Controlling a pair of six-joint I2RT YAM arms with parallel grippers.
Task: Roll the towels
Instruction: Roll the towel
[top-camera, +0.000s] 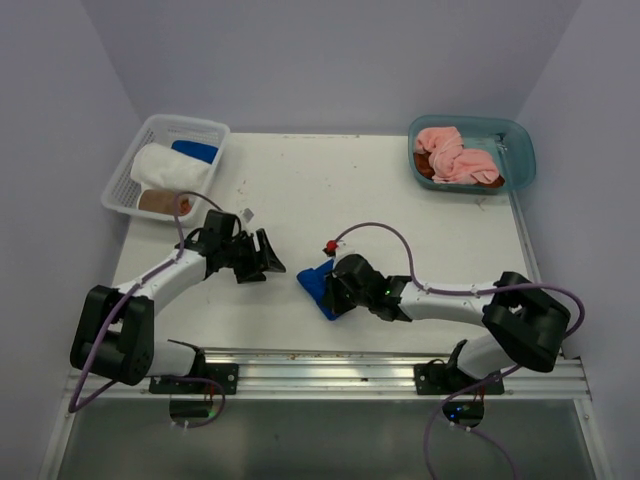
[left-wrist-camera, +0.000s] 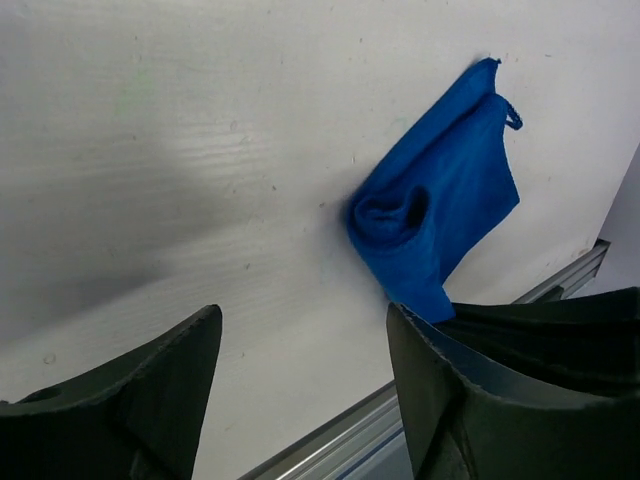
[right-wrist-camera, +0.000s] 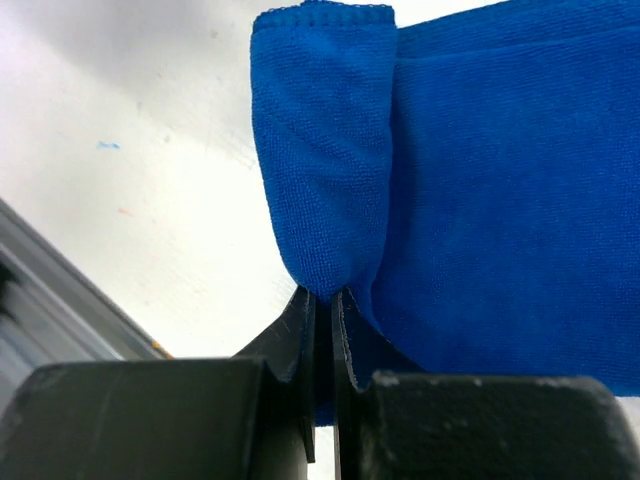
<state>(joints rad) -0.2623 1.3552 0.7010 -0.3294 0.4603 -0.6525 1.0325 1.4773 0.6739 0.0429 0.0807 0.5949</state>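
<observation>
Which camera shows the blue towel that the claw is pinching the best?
The left wrist view: nearly all of the blue towel shows there, with its rolled-up end. The right wrist view is too close, showing only a fold pinched in the right claw. In the top view it looks small.

jaws pinched on blue towel (right-wrist-camera: 440, 190) fold

5+ towels (top-camera: 318, 287), 1 bskt (top-camera: 120, 182), 1 tub (top-camera: 522, 152)
</observation>
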